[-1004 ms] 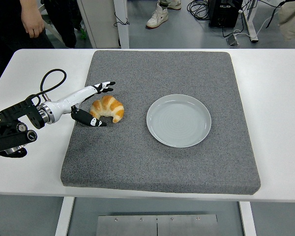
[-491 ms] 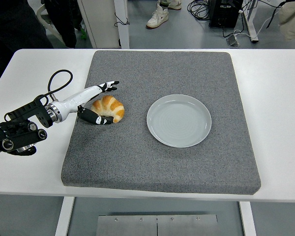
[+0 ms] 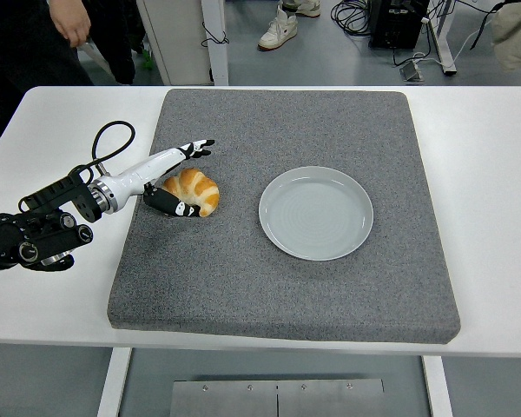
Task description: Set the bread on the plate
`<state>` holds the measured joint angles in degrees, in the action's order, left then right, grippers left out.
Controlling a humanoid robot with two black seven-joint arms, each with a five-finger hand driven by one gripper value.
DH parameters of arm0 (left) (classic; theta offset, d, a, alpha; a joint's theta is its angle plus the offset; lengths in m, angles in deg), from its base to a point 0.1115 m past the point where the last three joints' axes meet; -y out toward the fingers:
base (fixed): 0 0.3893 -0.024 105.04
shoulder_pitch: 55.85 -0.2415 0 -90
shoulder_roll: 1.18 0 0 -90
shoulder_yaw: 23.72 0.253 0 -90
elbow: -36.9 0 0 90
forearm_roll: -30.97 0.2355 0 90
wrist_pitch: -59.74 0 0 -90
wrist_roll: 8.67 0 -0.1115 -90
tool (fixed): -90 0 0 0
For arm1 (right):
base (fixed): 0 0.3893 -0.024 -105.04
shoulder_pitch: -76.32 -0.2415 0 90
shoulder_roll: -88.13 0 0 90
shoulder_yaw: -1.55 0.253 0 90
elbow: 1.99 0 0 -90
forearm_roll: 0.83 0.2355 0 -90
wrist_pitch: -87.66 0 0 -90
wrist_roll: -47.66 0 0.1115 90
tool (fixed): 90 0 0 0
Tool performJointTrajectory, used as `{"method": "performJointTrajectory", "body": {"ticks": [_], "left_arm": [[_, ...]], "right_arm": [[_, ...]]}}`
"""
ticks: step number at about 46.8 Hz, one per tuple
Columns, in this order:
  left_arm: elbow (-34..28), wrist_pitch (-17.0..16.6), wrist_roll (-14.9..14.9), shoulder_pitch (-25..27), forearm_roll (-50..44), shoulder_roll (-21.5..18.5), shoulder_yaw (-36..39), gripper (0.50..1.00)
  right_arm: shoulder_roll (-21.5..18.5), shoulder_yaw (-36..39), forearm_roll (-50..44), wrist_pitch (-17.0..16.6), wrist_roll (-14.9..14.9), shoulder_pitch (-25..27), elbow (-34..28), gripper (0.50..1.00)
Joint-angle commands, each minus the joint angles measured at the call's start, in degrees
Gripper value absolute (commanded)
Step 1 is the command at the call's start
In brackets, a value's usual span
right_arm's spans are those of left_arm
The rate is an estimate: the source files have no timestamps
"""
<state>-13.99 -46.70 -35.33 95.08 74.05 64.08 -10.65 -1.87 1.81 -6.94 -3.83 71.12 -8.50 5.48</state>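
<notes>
The worktop (image 3: 495,217) is white and carries a grey mat (image 3: 286,287), which covers most of its middle. The left arm comes in low from the left edge.

Change since the earlier frames: the left hand (image 3: 178,178) has crept forward and its fingers are still spread wide on either side of the bread (image 3: 191,191), a croissant. The upper fingers now lie along the far side and the lower fingers (image 3: 175,208) press at the near edge. The hand is still mostly open with fingers on both flanks; it looks like contact, but the bread hasn't left the mat, so I judge it as the grasp forming, not yet secured. The bread sits in about the same spot, between the fingers.

The right hand is not in view. A person stands beyond the worktop's far-left corner, well apart from the hand.

The plate (image 3: 316,214) lies empty, well off past the fingertips on the far side of the bread. Only bare mat lies between bread and plate, so there is nothing to clear. The mat's left edge is just behind the wrist, with plenty of mat beyond the plate. The lift needs little height, just over the plate rim.
</notes>
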Motion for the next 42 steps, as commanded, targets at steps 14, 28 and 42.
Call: {"method": "performJointTrajectory", "body": {"ticks": [14, 28, 42], "left_arm": [[0.6, 0.0, 0.5, -0.4, 0.2, 0.2, -0.2, 0.698], [0.6, 0.0, 0.3, 0.1, 0.2, 0.2, -0.2, 0.5], [0.6, -1.1, 0.0, 1.3, 0.4, -0.1, -0.2, 0.5]], "right_arm": [[0.0, 0.0, 0.0, 0.0, 0.0, 0.0, 0.0, 1.0], [0.0, 0.0, 0.0, 0.0, 0.0, 0.1, 0.0, 1.0], [0.0, 0.0, 0.0, 0.0, 0.0, 0.0, 0.0, 1.0]]}}
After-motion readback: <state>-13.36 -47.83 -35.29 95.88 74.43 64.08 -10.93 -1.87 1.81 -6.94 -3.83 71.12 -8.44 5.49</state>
